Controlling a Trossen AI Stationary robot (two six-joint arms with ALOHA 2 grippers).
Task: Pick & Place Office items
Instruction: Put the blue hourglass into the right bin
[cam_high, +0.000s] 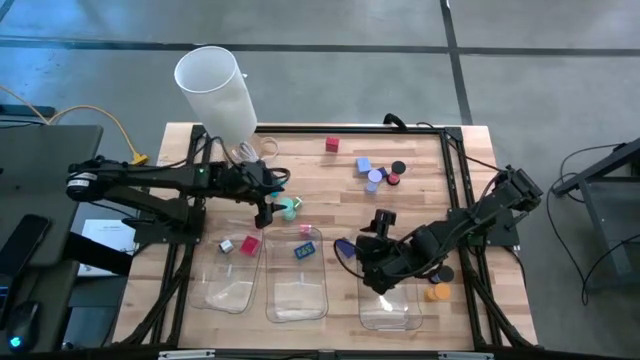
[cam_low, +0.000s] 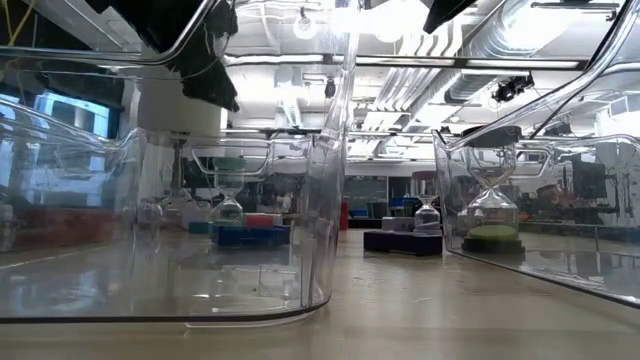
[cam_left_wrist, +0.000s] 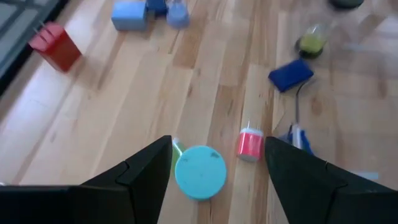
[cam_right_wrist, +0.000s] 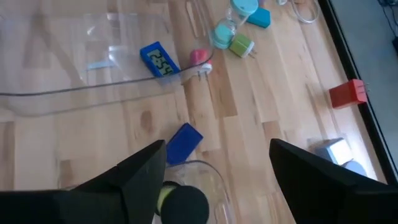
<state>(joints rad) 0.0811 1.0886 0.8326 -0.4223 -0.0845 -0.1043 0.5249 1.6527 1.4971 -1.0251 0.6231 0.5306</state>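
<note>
My left gripper (cam_high: 268, 206) (cam_left_wrist: 217, 143) is open and hovers over the table's middle. A round teal cap (cam_left_wrist: 200, 172) (cam_high: 288, 208) lies on the wood between its fingers, with a pink piece (cam_left_wrist: 250, 143) beside it. My right gripper (cam_high: 372, 262) (cam_right_wrist: 217, 144) is open over the right clear tray (cam_high: 392, 312). A black-topped piece with green-yellow inside (cam_right_wrist: 180, 200) (cam_low: 493, 216) stands in that tray below it. A blue block (cam_right_wrist: 183, 142) (cam_high: 345, 248) lies on the wood by the tray's rim. A blue piece (cam_high: 305, 250) (cam_right_wrist: 158, 60) lies in the middle tray.
A red cube (cam_high: 332, 145) and a cluster of blue, purple, black and red pieces (cam_high: 375, 173) lie toward the far edge. Orange and black caps (cam_high: 438, 290) sit right of the right tray. Pink and grey pieces (cam_high: 245, 244) lie in the left tray. A tall white cylinder (cam_high: 215, 90) stands far left.
</note>
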